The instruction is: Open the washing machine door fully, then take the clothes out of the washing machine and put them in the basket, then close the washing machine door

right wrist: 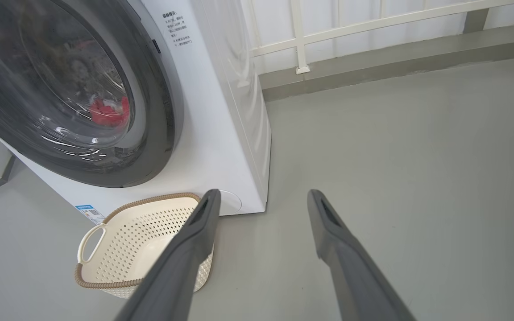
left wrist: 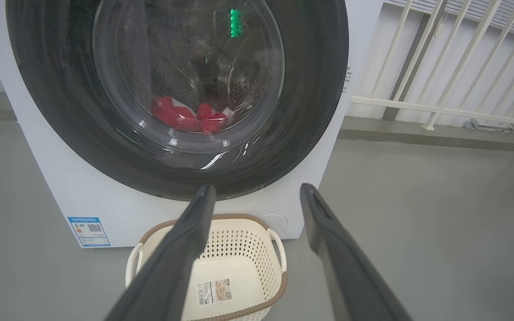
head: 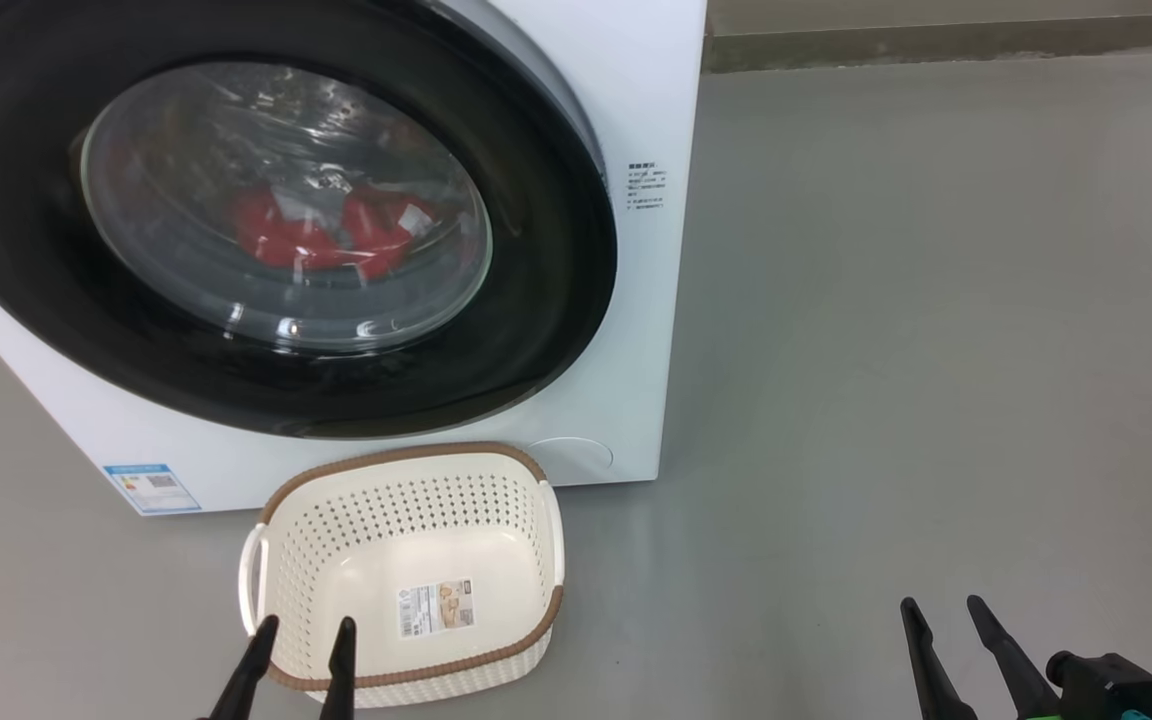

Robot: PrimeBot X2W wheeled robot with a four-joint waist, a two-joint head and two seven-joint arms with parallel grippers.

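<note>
The white washing machine [head: 636,120] stands ahead with its round black-rimmed door [head: 556,300] shut. Through the glass I see red clothes [head: 326,235] lying in the drum, also visible as clothes [left wrist: 188,118] in the left wrist view. The cream basket [head: 511,560] with a brown rim sits on the floor right in front of the machine, holding nothing but a label. My left gripper [head: 304,628] hovers open over the basket's near edge. My right gripper [head: 944,606] is open above bare floor, well to the right of the basket.
Grey floor [head: 936,350] spreads to the right of the machine. A white railing [right wrist: 373,22] and a low concrete kerb [right wrist: 395,58] run along the back. A blue sticker [head: 153,488] marks the machine's lower front.
</note>
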